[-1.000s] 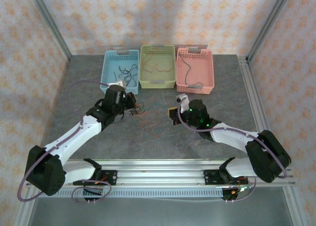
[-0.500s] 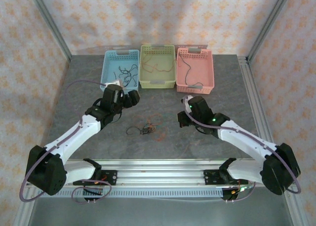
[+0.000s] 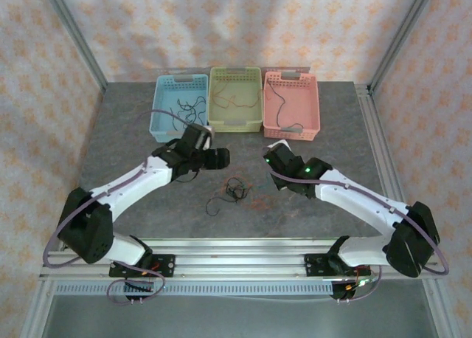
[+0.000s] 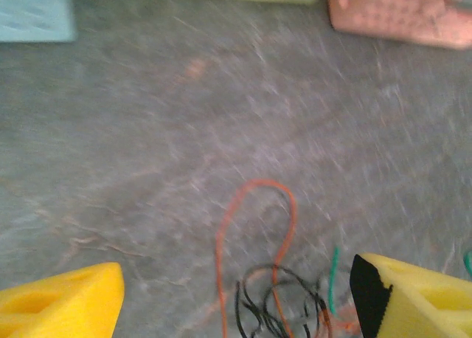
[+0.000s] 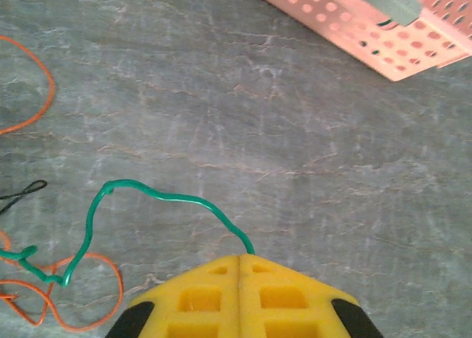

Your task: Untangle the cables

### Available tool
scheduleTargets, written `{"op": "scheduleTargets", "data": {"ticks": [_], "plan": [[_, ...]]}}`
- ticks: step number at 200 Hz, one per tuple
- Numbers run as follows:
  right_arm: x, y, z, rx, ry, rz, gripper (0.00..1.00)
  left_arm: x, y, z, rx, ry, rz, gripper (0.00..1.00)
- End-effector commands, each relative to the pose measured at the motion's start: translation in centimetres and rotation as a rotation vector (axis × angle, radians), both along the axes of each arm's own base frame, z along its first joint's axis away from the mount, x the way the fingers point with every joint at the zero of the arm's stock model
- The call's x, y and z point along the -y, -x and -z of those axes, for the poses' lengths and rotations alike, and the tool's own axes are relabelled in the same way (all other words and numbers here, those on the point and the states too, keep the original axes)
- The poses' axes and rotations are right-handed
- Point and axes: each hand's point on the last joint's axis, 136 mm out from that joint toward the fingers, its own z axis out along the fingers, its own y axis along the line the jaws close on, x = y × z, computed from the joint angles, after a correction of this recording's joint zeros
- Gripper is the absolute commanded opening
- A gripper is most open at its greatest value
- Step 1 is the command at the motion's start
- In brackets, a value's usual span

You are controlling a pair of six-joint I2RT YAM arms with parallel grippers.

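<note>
The cables (image 3: 234, 189) lie bunched on the grey table between the arms, with one black strand trailing to the lower left. In the left wrist view a red-orange loop (image 4: 254, 205), black coils (image 4: 284, 308) and a green end (image 4: 333, 279) sit between the wide-apart yellow fingers of my left gripper (image 4: 236, 308), which is open and hovers over the bunch (image 3: 220, 159). My right gripper (image 5: 240, 258) is shut on a thin green wire (image 5: 147, 194), which curls left toward red-orange strands (image 5: 96, 294). From above, the right gripper (image 3: 270, 159) is just right of the bunch.
Three baskets stand in a row at the back: blue (image 3: 159, 105), yellow-green (image 3: 236, 122) and pink (image 3: 313, 109), each with thin wires inside. The pink basket's corner (image 5: 354, 17) is near the right gripper. Metal rails run along the table's near and right edges.
The bunch has dropped from beside the left gripper to the table and slid right. The left arm swung right over it; the right gripper shifted right.
</note>
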Motion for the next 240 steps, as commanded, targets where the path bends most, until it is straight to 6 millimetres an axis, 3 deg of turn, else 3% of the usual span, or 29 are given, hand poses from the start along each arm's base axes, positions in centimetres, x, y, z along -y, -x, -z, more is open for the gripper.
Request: {"op": "scheduleTargets", "data": {"ticks": [1,34,79,107,125,149,161,190,240], "plan": [[1.4,-0.6,-0.9,0.053,0.068,0.023,0.0,1.3,1.5,0.0,-0.021,-0.098,0.101,0.81],[1.7,-0.8,-0.3,0.043,0.057,0.033,0.0,2.3,2.3,0.8,-0.053,-0.081,0.143,0.83],[1.7,-0.8,-0.3,0.044,0.042,0.033,0.0,4.2,2.6,3.6,-0.138,-0.158,0.232,0.83],[1.7,-0.8,-0.4,0.045,0.04,0.033,0.0,5.9,2.7,4.5,-0.165,-0.158,0.279,0.75],[1.9,-0.7,-0.4,0.049,0.04,0.036,0.0,6.2,2.7,5.4,-0.189,-0.171,0.282,0.63],[2.0,-0.7,-0.8,0.059,0.035,0.038,0.0,5.7,2.2,6.1,-0.195,-0.205,0.249,0.22],[2.2,-0.6,-1.0,0.064,0.034,0.041,0.0,4.7,1.6,5.6,-0.163,-0.219,0.192,0.0],[2.9,-0.1,-1.4,0.064,0.061,0.032,0.0,0.8,-0.1,3.9,-0.098,-0.148,-0.005,0.0],[3.2,2.5,-1.9,0.041,0.178,-0.19,0.0,-8.9,-1.1,-0.1,0.028,0.019,-0.363,0.0]]}}
